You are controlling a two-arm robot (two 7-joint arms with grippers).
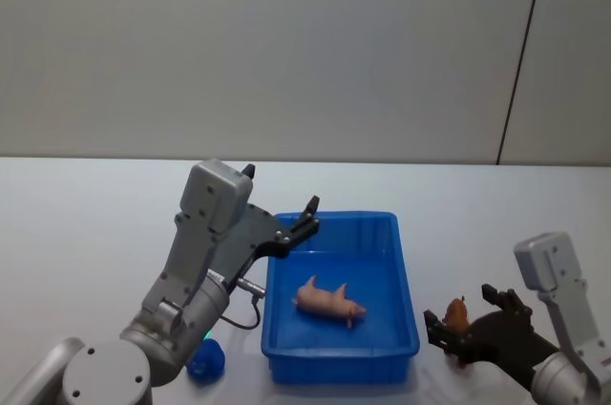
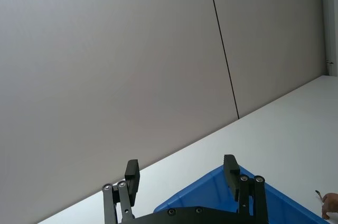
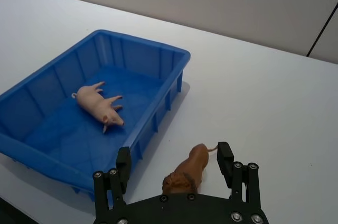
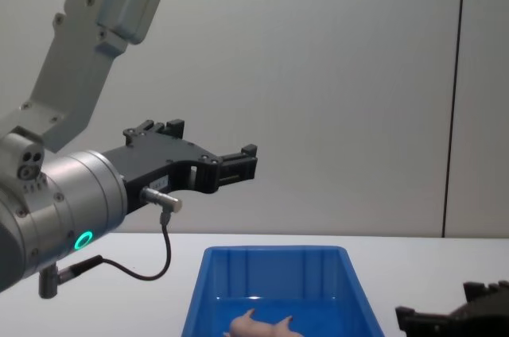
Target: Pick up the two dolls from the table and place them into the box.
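Two dolls: one lay in the box and one was out on the bench, so the task was judged half done.
Pink doll (image 1: 329, 301): it lay on its side near the middle of the box floor, snout toward the near right. It was clear of all four walls and appeared to need no further handling.
Brown doll (image 3: 187, 174): it was on the bench just right of the box, beside the near-right corner and outside the rim.
Box (image 1: 342, 364): it sat at the centre of the bench (image 1: 86, 223), long axis running near to far. Its open top allowed entry from above.
Left gripper (image 2: 181, 161): it was held high over the far-left part of the box with its jaws released and empty. This was judged a stand-off pose that left the right side free.
Right gripper (image 3: 174, 151): it was low at the bench, with its jaws spread on either side of the brown doll and not clenched. Whether either jaw touched the doll could not be told.
Step in hand: this was judged to be the grasp of the brown doll.
Next move: this called for closing squarely on the body, lifting above the rim and carrying left.
Risk: the doll was small and could tip or slip, and the rim was close by.
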